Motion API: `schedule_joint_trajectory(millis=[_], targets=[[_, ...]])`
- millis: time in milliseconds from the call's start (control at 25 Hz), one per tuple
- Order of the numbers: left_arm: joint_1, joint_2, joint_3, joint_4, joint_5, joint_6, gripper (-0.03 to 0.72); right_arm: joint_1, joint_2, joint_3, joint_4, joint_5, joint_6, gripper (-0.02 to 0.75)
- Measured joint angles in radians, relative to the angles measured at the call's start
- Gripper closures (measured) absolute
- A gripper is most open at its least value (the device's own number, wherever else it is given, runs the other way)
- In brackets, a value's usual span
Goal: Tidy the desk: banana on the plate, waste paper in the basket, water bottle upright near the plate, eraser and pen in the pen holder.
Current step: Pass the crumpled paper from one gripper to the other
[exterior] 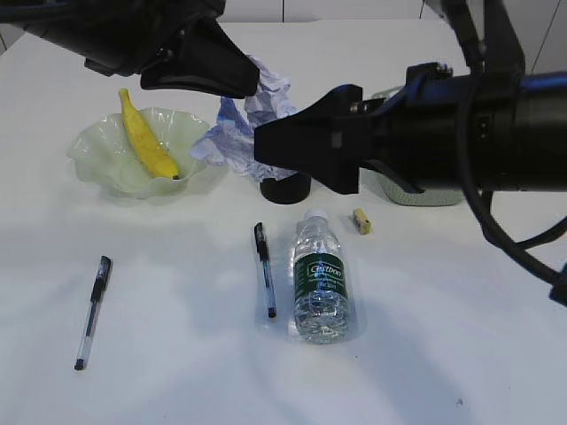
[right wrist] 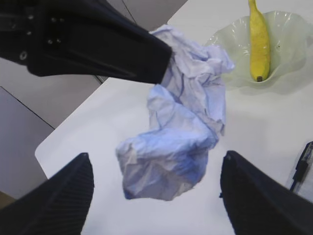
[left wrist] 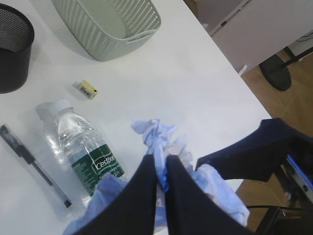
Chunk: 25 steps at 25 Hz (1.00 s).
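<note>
My left gripper (left wrist: 162,161) is shut on the waste paper (exterior: 239,133), a crumpled white ball hanging above the desk (exterior: 443,354). The right gripper (right wrist: 156,156) is open, its fingers apart on either side of the paper's (right wrist: 181,127) lower end without touching it. The banana (exterior: 146,142) lies in the pale green plate (exterior: 97,159) at the left. The water bottle (exterior: 319,283) lies on its side, cap pointing away. Beside it sit the eraser (exterior: 361,220) and a pen (exterior: 265,268). The right arm hides most of the pen holder (exterior: 285,188) and the basket (exterior: 399,190).
A second pen (exterior: 93,310) lies at the front left. In the left wrist view the basket (left wrist: 107,24) holds nothing, and the pen holder (left wrist: 14,49) stands beside it. The desk's edge runs close behind the held paper.
</note>
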Motion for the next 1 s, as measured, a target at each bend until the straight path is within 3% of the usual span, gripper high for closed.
schedule_joint_trajectory(millis=[240,480,1000], targets=[[0.0,0.0,0.0,-0.004,0.0,0.0,0.682,0.0,0.069,-0.019,0.107,-0.007,-0.11,0.137],[0.0,-0.001,0.0,-0.006,0.018,0.002,0.682,0.0,0.11,-0.052,0.126,0.001,-0.13,0.19],[0.0,-0.001,0.0,-0.006,0.018,0.002,0.682,0.0,0.112,-0.054,0.128,0.014,-0.13,0.6]])
